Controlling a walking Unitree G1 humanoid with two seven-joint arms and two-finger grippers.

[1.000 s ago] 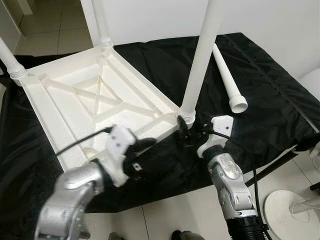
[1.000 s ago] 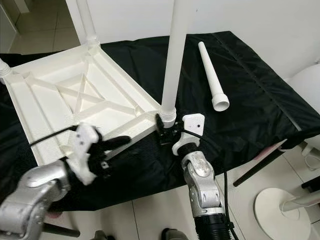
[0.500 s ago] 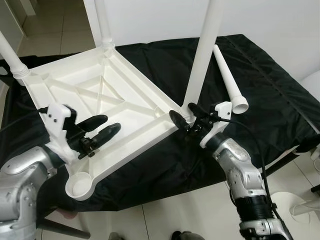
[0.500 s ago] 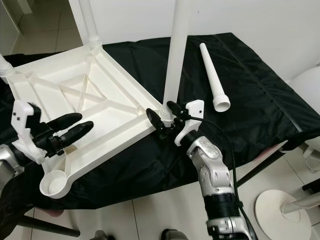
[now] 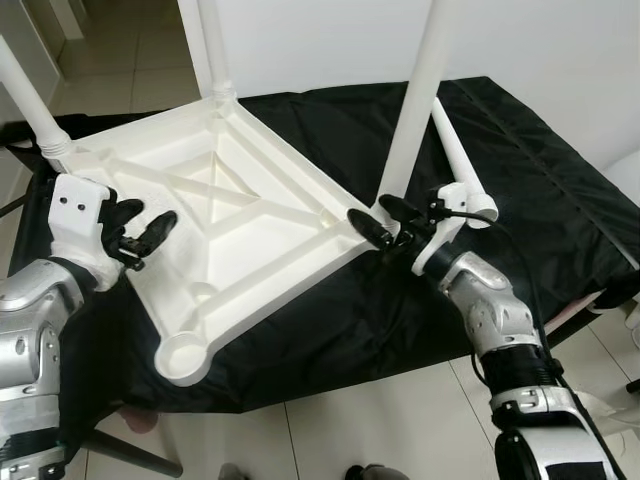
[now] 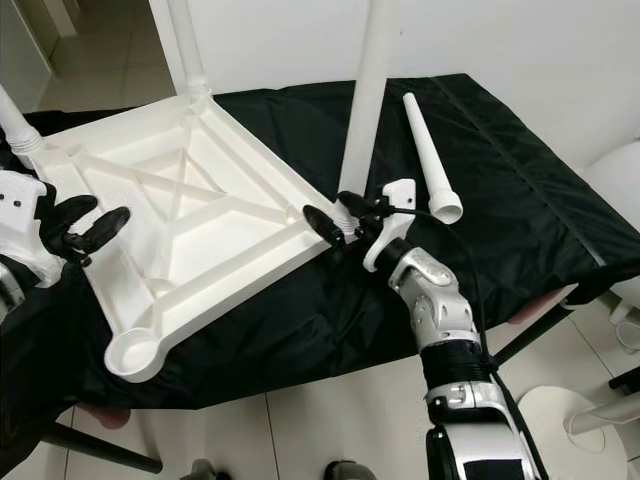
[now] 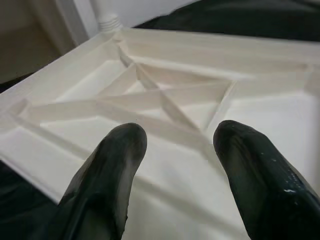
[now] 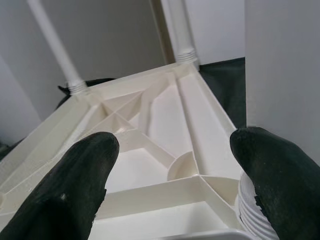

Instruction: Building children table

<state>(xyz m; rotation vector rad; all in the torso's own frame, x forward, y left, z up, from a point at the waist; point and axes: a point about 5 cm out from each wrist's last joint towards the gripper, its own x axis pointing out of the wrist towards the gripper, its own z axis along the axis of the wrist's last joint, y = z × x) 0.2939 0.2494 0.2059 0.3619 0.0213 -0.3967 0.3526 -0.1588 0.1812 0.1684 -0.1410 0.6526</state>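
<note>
- Black cloth (image 5: 520,200) covers the work surface we stand at, with pale floor tiles below its near edge and a white wall behind its far edge.
- Nearest us, at the near corner of the upturned white tabletop (image 5: 250,240), the round leg socket (image 5: 180,352) sits empty.
- Our left gripper (image 5: 140,232) hovers over the tabletop's left edge, jaws apart and holding nothing.
- Our right gripper (image 5: 385,218) sits at the right corner, jaws apart, one finger in front of the fitted leg's (image 5: 415,100) threaded base; we cannot tell whether they touch it.
- Farther off, two more legs stand in the left and far corners, and the loose leg (image 6: 430,160) lies on the cloth just beyond the right gripper.
- We judge three legs done and the fourth pending: next, the loose leg must be picked up, carried to the empty socket and twisted in.
- Against a second ago, both grippers have opened and drawn apart, the left pulling back from the near edge to the left edge.
</note>
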